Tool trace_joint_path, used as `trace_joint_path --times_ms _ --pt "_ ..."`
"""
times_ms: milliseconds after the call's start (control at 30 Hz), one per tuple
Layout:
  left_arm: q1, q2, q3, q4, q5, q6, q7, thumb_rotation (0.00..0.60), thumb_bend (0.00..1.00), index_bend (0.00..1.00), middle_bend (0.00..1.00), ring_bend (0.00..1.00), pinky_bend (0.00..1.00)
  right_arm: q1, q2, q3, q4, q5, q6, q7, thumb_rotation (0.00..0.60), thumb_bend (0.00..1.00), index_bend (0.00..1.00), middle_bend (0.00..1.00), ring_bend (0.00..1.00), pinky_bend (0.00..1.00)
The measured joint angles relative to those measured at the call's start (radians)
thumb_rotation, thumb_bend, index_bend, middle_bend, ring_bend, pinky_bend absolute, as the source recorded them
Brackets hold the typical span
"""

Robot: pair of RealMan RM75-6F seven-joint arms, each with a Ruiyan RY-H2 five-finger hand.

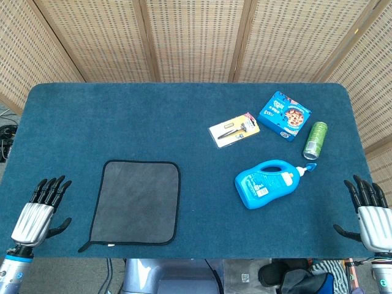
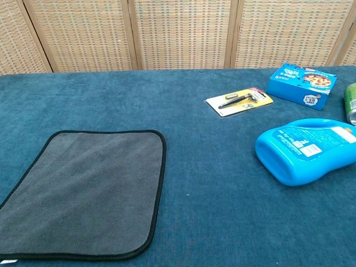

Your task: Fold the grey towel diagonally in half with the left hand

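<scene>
Seemingly apart: grey towel point(image 1: 136, 202), left robot hand point(image 1: 38, 214).

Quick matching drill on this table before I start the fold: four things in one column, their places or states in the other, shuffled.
1 flat grey towel with black edging
2 blue detergent bottle
3 green drink can
4 left hand

a lying on its side near the table's right end
b open, left of the towel
c unfolded
d lying beside the bottle's spout

Pairs: 1c, 2a, 3d, 4b
</scene>
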Motion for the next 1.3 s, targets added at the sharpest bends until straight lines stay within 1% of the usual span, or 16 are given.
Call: trace_joint_path --times_ms 167,333,433,700,800,933,1033,1167,1300 --pt "-0.015 -0.029 0.027 0.038 0.030 -0.037 0.006 0.600 0.28 0.06 0.00 0.00 0.00 -0.005 0.005 -0.001 -0.004 0.000 0.007 -0.005 0.600 0.00 0.00 0.00 0.00 0.00" --pt "-0.023 -0.056 0.050 0.052 0.050 -0.063 0.019 0.600 0.28 0.16 0.00 0.00 0.00 -0.008 0.007 -0.001 -0.004 0.000 0.011 0.002 0.600 0.00 0.00 0.00 0.00 0.00" --pt "-0.027 -0.066 0.054 0.058 0.056 -0.069 0.027 0.600 0.28 0.21 0.00 0.00 0.00 -0.008 0.008 -0.001 -0.003 0.000 0.009 0.004 0.600 0.00 0.00 0.00 0.00 0.00" --pt "-0.034 -0.072 0.065 0.053 0.065 -0.084 0.042 0.600 0.28 0.22 0.00 0.00 0.00 -0.007 0.006 0.001 -0.002 0.002 0.008 0.004 0.600 0.00 0.00 0.00 0.00 0.00" --pt "-0.034 -0.065 0.080 0.041 0.072 -0.094 0.053 0.600 0.28 0.22 0.00 0.00 0.00 -0.008 0.007 0.002 -0.003 0.003 0.010 0.006 0.600 0.00 0.00 0.00 0.00 0.00" --pt "-0.025 -0.064 0.109 0.037 0.083 -0.106 0.097 0.600 0.28 0.22 0.00 0.00 0.00 -0.010 0.009 0.003 -0.005 0.001 0.017 0.013 0.600 0.00 0.00 0.00 0.00 0.00" --pt "-0.006 -0.075 0.142 0.052 0.084 -0.124 0.127 0.600 0.28 0.22 0.00 0.00 0.00 -0.012 0.011 0.004 -0.006 -0.001 0.021 0.018 0.600 0.00 0.00 0.00 0.00 0.00" --pt "0.004 -0.091 0.151 0.078 0.078 -0.137 0.136 0.600 0.28 0.22 0.00 0.00 0.00 -0.011 0.012 0.005 -0.006 -0.001 0.019 0.022 0.600 0.00 0.00 0.00 0.00 0.00" --pt "0.011 -0.120 0.150 0.107 0.076 -0.134 0.150 0.600 0.28 0.22 0.00 0.00 0.00 -0.010 0.009 0.005 -0.004 -0.004 0.018 0.024 0.600 0.00 0.00 0.00 0.00 0.00"
